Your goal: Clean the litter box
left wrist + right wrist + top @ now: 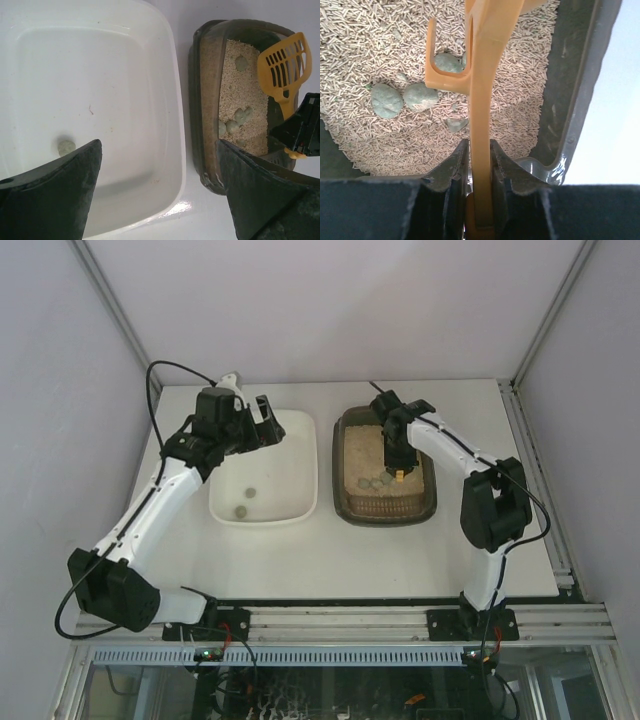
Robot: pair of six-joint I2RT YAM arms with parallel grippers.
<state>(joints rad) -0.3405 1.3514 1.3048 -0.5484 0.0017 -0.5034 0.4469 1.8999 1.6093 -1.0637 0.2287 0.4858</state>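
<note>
The dark grey-brown litter box (385,517) holds beige litter, right of centre. Several grey-green clumps (386,100) lie in its near half, also seen in the top view (372,482). My right gripper (480,146) is shut on the handle of a yellow slotted scoop (482,90), whose head hangs over the litter by the clumps (285,65). In the top view, this gripper (397,458) is above the box. My left gripper (268,422) is open and empty, hovering over the back part of the white tub (159,145).
The white tub (312,472) stands left of the litter box, with two clumps (240,510) on its floor; one clump shows in the left wrist view (65,146). Enclosure walls surround the white table (400,560). A metal rail (545,500) runs along its right edge.
</note>
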